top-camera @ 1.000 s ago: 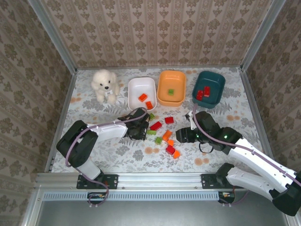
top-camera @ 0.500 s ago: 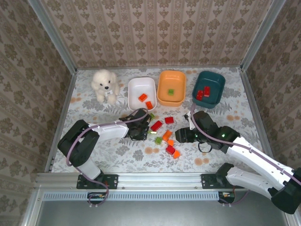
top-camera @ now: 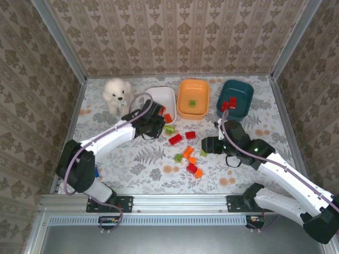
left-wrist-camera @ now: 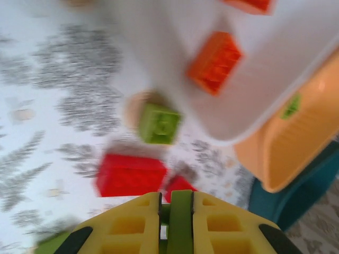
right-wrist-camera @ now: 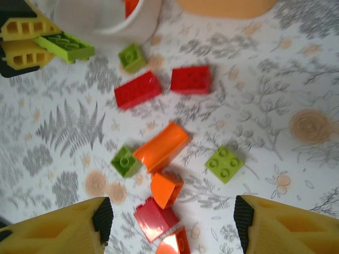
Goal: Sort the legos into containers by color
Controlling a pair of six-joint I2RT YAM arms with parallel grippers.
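Floral tablecloth (top-camera: 132,159), studded green lego (right-wrist-camera: 71,46)

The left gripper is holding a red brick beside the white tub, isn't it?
Not quite. The left gripper is beside the white tub, but the brick it holds is light green, not red. The right wrist view shows this plainly, with the green brick pinched between the yellow fingers.

Floral bench (top-camera: 249,174) carries a plush dog (top-camera: 116,94), white tub (top-camera: 161,91), orange tub (top-camera: 183,106), teal tub (top-camera: 241,109), and loose legos (top-camera: 175,139) scattered centre.
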